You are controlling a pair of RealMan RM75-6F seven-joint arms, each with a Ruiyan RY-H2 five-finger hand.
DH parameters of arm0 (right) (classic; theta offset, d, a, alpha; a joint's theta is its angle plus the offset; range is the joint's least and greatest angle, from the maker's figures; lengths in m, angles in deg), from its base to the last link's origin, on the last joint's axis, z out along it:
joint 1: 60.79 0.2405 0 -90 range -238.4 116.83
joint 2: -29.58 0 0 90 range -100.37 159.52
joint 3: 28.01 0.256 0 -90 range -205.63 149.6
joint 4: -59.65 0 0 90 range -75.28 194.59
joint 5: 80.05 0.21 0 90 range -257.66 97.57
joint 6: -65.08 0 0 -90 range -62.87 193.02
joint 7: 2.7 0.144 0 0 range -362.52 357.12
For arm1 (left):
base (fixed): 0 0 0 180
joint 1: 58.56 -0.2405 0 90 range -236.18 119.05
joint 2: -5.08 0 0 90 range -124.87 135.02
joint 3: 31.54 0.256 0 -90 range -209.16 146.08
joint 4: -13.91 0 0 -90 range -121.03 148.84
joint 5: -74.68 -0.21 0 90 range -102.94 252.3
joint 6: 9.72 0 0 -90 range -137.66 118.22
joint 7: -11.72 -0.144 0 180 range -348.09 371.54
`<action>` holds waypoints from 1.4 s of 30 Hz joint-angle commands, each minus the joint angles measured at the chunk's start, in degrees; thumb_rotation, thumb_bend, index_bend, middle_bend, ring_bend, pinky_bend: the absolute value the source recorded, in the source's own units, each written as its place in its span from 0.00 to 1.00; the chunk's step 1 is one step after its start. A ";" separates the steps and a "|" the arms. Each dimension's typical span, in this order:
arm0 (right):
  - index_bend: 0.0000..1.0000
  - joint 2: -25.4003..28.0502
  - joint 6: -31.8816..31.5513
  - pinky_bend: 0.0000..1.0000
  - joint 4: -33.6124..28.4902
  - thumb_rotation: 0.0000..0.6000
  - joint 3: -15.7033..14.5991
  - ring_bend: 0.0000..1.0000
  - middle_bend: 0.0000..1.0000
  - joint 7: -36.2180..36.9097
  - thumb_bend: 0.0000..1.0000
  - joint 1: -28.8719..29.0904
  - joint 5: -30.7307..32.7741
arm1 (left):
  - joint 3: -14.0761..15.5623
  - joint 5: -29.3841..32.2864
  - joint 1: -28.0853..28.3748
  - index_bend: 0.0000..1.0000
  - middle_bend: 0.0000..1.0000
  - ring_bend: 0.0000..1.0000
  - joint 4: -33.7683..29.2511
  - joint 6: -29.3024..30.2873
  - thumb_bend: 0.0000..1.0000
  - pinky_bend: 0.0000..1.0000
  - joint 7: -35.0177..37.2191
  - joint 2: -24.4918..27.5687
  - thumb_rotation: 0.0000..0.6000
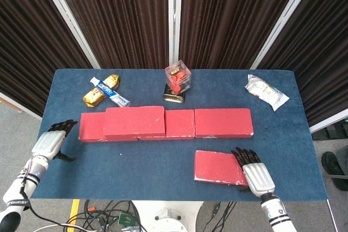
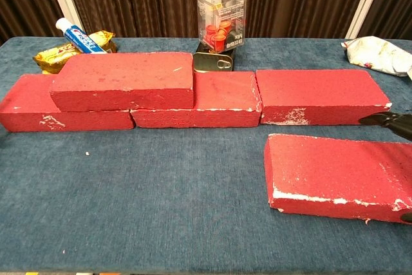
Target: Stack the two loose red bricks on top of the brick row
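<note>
Behind the blue-carpeted table (image 1: 163,161), dark pleated curtains (image 1: 125,14) with pale frame strips are closing off the room. On the cloth the brick row (image 1: 223,123) is lying lengthwise with one red brick (image 1: 135,120) already stacked on its left part, while the loose brick (image 1: 218,167) is lying flat near the front edge, just before the row's right end. The right hand (image 1: 254,173) is resting over that brick's right end, its grip unclear, and the left hand (image 1: 50,142) is hanging off the table's left edge, fingers open and extended, holding nothing.
</note>
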State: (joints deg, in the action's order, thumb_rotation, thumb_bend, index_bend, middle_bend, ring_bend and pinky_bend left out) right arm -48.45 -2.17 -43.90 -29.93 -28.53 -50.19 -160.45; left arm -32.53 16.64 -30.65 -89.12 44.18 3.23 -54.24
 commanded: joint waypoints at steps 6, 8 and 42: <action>0.00 -0.65 1.84 0.00 -3.27 1.00 0.78 0.00 0.00 -4.95 0.00 2.10 4.33 | -0.23 -0.06 0.02 0.00 0.00 0.00 0.21 -0.75 0.00 0.00 0.73 0.25 1.00; 0.00 -1.08 2.73 0.00 -3.47 1.00 1.16 0.00 0.00 -5.83 0.00 2.77 6.11 | -0.24 -0.04 -0.01 0.00 0.00 0.00 0.40 -1.00 0.00 0.00 0.99 0.24 1.00; 0.00 -5.09 5.89 0.00 -4.94 1.00 2.85 0.00 0.00 -12.06 0.00 12.25 23.39 | -0.73 -4.70 -2.02 0.00 0.00 0.00 2.97 1.27 0.00 0.00 3.28 -0.73 1.00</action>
State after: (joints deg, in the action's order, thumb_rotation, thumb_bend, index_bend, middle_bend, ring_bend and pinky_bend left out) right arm -53.43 3.91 -48.89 -26.94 -40.34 -38.14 -137.30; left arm -33.26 11.94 -32.65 -86.14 45.45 6.52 -54.97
